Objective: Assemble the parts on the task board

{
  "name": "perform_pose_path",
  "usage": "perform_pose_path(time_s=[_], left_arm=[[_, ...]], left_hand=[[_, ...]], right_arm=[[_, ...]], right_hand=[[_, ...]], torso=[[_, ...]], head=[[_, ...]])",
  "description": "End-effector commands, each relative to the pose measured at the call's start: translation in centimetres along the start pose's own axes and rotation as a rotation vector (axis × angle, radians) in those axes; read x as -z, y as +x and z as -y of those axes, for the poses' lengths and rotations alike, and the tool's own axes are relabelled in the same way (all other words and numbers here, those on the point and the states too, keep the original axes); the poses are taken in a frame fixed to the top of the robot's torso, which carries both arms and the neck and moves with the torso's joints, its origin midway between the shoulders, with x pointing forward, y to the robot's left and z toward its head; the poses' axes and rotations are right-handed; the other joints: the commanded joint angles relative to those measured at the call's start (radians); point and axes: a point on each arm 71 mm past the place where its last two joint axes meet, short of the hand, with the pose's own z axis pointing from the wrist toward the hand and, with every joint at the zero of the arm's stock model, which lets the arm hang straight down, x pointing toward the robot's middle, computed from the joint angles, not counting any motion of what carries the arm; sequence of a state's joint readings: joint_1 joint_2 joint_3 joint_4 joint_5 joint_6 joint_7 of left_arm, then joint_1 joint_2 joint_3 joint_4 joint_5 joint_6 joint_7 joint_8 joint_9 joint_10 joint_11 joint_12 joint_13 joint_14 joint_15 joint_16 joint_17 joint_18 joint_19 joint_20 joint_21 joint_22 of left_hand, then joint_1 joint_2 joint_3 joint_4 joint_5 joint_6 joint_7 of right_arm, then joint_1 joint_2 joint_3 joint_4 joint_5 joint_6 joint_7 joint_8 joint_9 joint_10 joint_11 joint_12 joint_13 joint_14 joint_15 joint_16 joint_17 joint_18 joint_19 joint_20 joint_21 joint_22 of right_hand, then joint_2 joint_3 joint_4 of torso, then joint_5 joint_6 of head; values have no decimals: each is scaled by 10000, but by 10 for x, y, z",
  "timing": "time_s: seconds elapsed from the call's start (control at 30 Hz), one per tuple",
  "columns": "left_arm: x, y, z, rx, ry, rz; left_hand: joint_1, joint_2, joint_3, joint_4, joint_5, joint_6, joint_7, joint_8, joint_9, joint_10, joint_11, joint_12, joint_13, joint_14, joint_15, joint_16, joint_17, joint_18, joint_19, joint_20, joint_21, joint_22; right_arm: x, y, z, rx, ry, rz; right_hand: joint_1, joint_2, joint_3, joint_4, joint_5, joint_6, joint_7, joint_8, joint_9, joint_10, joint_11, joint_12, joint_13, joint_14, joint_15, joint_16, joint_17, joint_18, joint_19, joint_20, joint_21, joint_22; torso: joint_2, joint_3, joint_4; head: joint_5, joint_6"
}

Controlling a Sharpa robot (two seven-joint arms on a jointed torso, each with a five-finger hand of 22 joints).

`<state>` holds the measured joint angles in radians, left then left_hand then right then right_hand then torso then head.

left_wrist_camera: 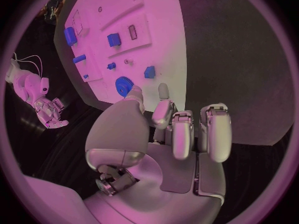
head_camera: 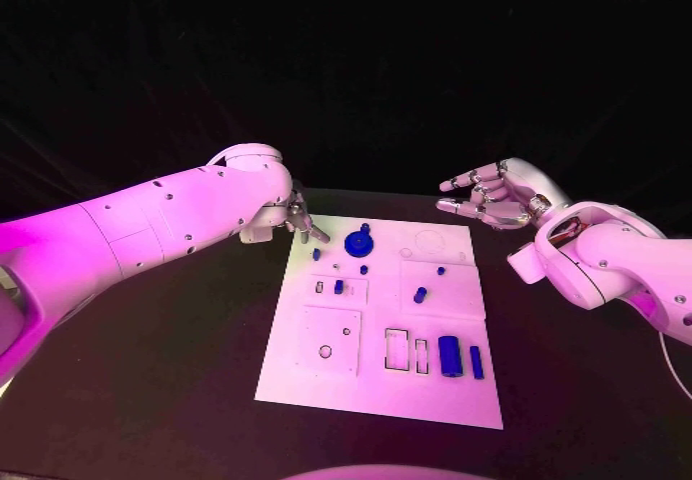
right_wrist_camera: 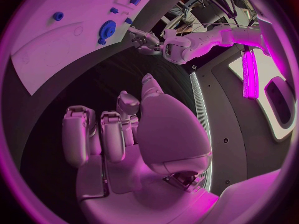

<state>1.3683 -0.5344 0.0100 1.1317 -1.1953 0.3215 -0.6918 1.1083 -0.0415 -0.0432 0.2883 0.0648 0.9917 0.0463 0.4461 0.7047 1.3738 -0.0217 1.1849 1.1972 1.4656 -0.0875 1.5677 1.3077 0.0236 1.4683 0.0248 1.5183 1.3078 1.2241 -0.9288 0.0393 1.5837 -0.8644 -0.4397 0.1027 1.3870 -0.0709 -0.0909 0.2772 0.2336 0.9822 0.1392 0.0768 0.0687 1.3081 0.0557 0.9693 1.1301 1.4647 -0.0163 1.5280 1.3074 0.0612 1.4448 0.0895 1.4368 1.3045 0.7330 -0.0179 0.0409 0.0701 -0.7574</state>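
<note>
The white task board (head_camera: 433,390) lies in the middle of the table. A blue gear (head_camera: 359,243) sits near its far edge, with several small blue parts around it, such as a peg (head_camera: 420,295). A blue cylinder (head_camera: 450,356) and a blue bar (head_camera: 476,361) lie nearer me on the right. My left hand (head_camera: 296,218) hovers at the board's far left corner with nothing in it; its thumb tip is close to the gear (left_wrist_camera: 122,86). My right hand (head_camera: 490,197) hangs beyond the far right corner, loosely spread and holding nothing.
The black table (head_camera: 173,380) surrounds the board on all sides. The board carries raised square plates and slots, among them a rectangular slot (head_camera: 397,348). My left forearm (head_camera: 159,225) reaches in over the table's left side.
</note>
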Motion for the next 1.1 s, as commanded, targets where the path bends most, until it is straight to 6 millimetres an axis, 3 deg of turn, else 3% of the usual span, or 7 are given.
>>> perform_pose_path(time_s=[0.03, 1.1], left_arm=[[-1, 2, 2, -259, 179, -264], [-9, 14, 8, -81, 378, -932]], left_hand=[[79, 90, -53, 0, 62, 75, -7, -50, -30, 51, -20, 72, 18, 1052, 70, 31, 2630, -64, 701, 61, 59, 2035], [842, 295, 171, -52, 113, 229, -45, -70, -200, 98, -56, 135, 36, 1052, 44, 31, 2630, -81, 732, 33, 103, 2102]], right_arm=[[0, 2, -1, 0, -99, -157], [0, 2, -1, -2, -98, -173]], right_hand=[[-57, 69, -71, -12, -21, 44, 14, -45, 10, -20, -25, -34, 0, 904, -50, -28, 2011, -41, 18, -63, -35, -8], [-45, 81, -69, -18, -10, 45, 13, -45, 10, -20, -26, -33, -2, 904, -50, -29, 2010, -40, 15, -63, -38, -13]], torso=[[-11, 14, 4], [-12, 16, 9]], head=[[3, -16], [1, -42]])
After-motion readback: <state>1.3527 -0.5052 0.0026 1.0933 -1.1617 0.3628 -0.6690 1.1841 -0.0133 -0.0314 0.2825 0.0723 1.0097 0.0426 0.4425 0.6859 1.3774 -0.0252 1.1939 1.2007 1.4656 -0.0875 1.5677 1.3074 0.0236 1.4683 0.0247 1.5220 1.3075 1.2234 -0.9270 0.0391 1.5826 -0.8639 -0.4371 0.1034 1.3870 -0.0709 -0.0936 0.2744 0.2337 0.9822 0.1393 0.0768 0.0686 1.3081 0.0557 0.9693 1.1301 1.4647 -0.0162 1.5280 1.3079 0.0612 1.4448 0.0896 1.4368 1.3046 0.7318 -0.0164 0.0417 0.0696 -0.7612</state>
